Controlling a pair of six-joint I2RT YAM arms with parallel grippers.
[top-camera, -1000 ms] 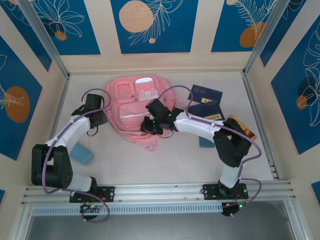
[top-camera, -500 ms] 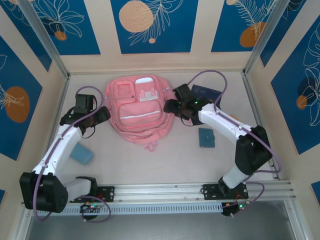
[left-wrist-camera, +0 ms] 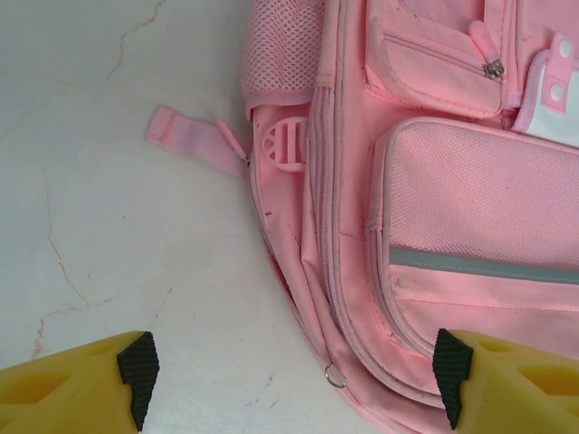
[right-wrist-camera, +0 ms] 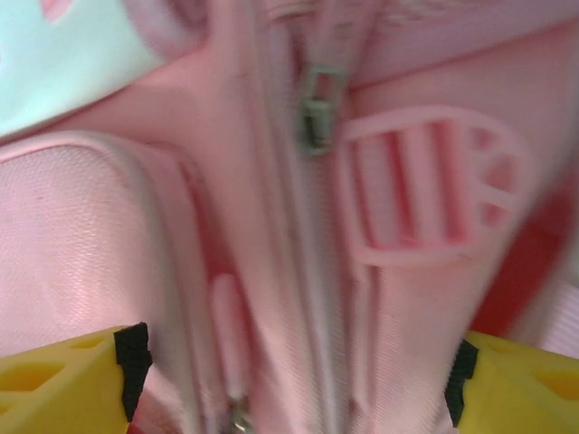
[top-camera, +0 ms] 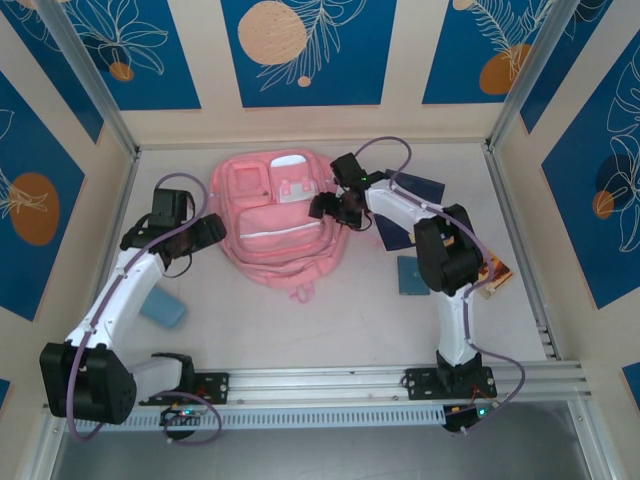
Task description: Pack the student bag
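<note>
The student bag (top-camera: 280, 225), a pink backpack with white trim, lies flat on the table at mid-back. My left gripper (top-camera: 211, 232) hovers at its left edge, open. In the left wrist view its fingertips (left-wrist-camera: 137, 366) span bare table and the bag's side seam (left-wrist-camera: 362, 298), where a small metal ring (left-wrist-camera: 336, 375) lies. My right gripper (top-camera: 330, 207) is over the bag's right upper side, open. Seen blurred from the right wrist, the jaws of that gripper (right-wrist-camera: 297, 371) stand wide just above the bag's zipper (right-wrist-camera: 317, 108) and a pink plastic buckle (right-wrist-camera: 425, 190).
Dark blue booklets (top-camera: 418, 188) lie right of the bag under the right arm. A teal case (top-camera: 412, 275) sits at mid-right and a light blue case (top-camera: 162, 308) at near left. An orange item (top-camera: 497, 272) lies by the right wall.
The right gripper left the bag's lower front, swung out to the right and came back onto the bag's upper right side. The left arm drew back. Both jaws opened.
</note>
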